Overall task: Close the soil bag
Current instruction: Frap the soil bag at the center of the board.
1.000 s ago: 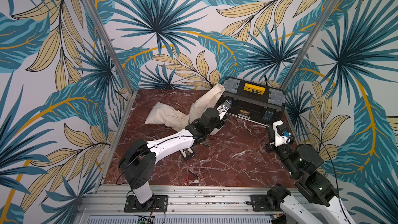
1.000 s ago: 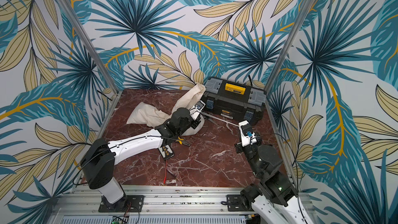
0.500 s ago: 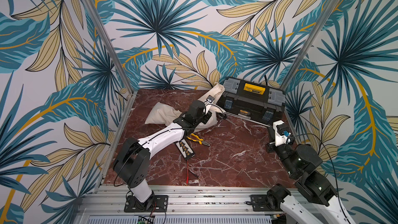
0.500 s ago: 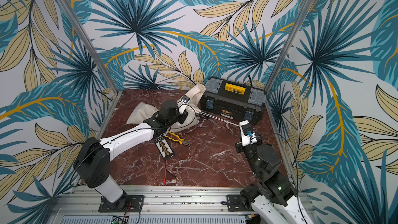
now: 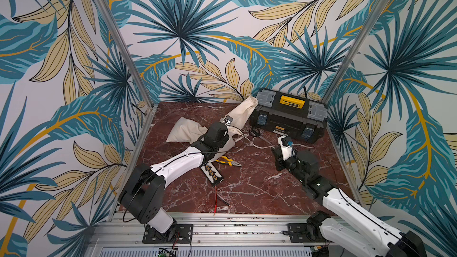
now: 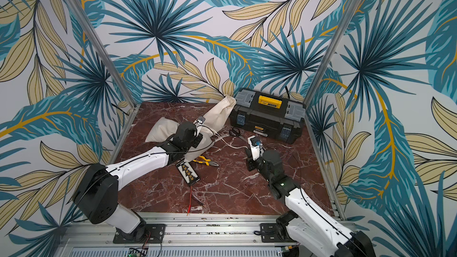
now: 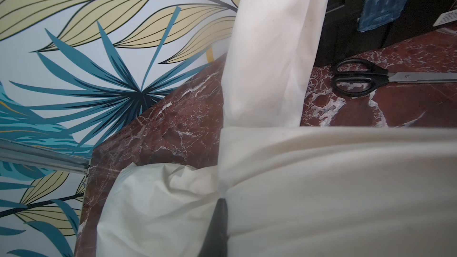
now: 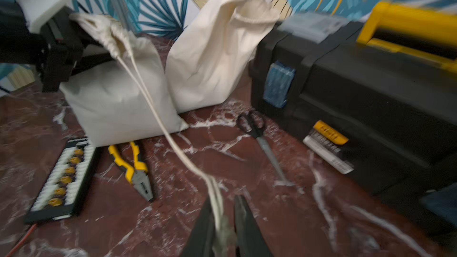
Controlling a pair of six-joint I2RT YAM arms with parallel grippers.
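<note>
1. Right tool (image 8: 224,200), lower centre of its wrist view: the jaws are narrowly parted, and the drawstring (image 8: 158,117) lies loose between them. A pull from here would likely slide off the cord.
2. Pliers (image 8: 133,166) and scissors (image 8: 254,127) flank the cord on the counter (image 8: 296,218). A sagging cord could snag on them.
3. Soil bag (image 8: 118,100), left of centre: the closed left tool (image 5: 230,129) pinches its gathered neck. If that pinch slips, the mouth may reopen.
</note>
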